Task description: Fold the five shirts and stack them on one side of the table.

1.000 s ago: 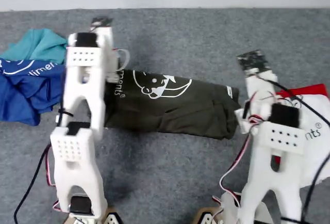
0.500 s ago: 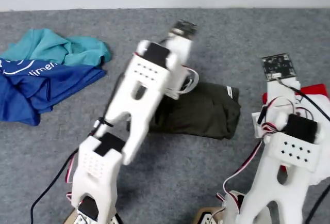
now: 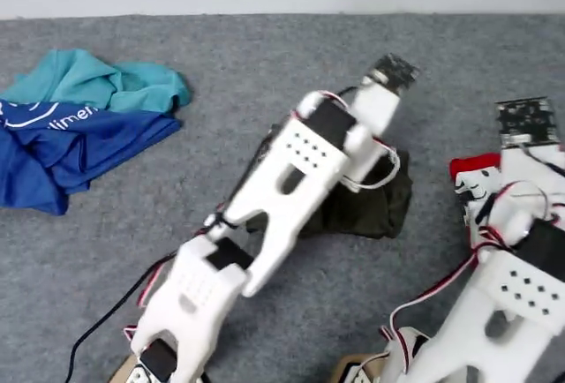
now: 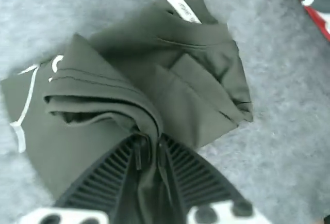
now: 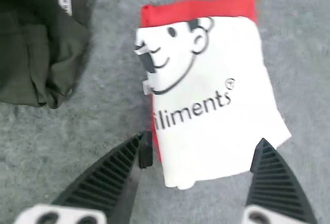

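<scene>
Shirts are lying in three spots on the grey table [image 3: 265, 65]. Just right of the middle of the high view, the dark green shirt [image 3: 375, 202] is sitting folded into a compact bundle. The left arm [image 3: 274, 198] is stretching diagonally over it from the lower left of the frame. The left gripper [image 4: 149, 142] is pinching a raised fold of that shirt; its jaws are standing almost together with cloth squeezed between them, and the fabric is draping away from the grip.

At the right edge of the high view, the white shirt [image 5: 206, 90] with a cartoon face is lying folded on top of the red shirt [image 5: 201, 4], near the dark green shirt but apart from it. The right gripper [image 5: 203, 152] is hanging over the white shirt, its jaws spread wide and gripping nothing.

In the upper left of the high view, the teal shirt [image 3: 97, 78] and the blue shirt [image 3: 79, 149] are lying crumpled and unfolded. They are touching each other, the blue one partly overlapping the teal.
</scene>
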### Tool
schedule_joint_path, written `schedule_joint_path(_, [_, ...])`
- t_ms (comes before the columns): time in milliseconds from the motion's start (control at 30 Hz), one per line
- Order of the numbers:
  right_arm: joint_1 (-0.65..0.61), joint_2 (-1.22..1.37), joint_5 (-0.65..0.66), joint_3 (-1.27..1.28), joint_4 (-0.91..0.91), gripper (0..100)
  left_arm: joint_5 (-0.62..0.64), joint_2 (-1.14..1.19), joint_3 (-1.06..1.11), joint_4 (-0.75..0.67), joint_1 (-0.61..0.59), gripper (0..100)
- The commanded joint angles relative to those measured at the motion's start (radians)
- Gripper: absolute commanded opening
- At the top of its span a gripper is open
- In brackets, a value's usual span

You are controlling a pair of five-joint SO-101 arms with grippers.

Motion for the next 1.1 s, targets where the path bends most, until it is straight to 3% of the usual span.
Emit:
schedule_joint_path(0, [0.036, -0.024, 0.008, -0.043, 0.012, 30.6, 0.08, 0.124, -0.246, 0.026, 0.015, 1])
schedule_joint_path(167, [0.039, -0.024, 0.008, -0.041, 0.013, 30.6, 0.127, 0.229, -0.367, 0.017, 0.017, 1])
schedule_joint_path(500, [0.031, -0.024, 0.006, -0.04, 0.015, 30.6, 0.126, 0.256, -0.367, -0.078, 0.112, 1])
schedule_joint_path(900, [0.031, -0.025, 0.006, -0.026, 0.015, 30.7, 0.123, 0.331, -0.367, -0.216, 0.107, 2])
schedule_joint_path(1067, [0.031, -0.025, 0.008, -0.026, 0.015, 30.7, 0.121, 0.33, -0.369, -0.288, 0.086, 13])
